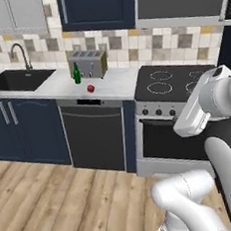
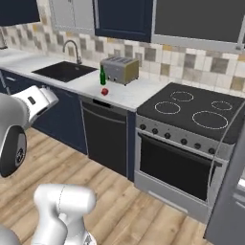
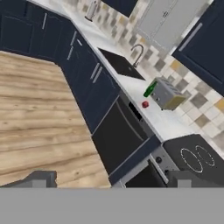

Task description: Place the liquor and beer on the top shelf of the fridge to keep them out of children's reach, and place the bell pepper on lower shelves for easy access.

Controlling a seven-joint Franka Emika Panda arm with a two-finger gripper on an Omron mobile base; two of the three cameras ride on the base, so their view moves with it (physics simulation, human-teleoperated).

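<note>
The white table (image 1: 114, 82) runs between sink (image 1: 16, 79) and stove (image 1: 177, 81). On it the beer (image 1: 76, 74) stands upright, long axis vertical, just beside the toaster (image 1: 87, 63). The bell pepper (image 1: 90, 88) sits near the front edge, bare surface around it. The end effector (image 3: 109, 181) hangs over the floor, fingertips spread wide, holding nothing.

A slim green beer bottle (image 1: 76, 74) is stood upright on the counter (image 1: 109, 83), with a small red pepper (image 1: 90, 88) set near it.
</note>
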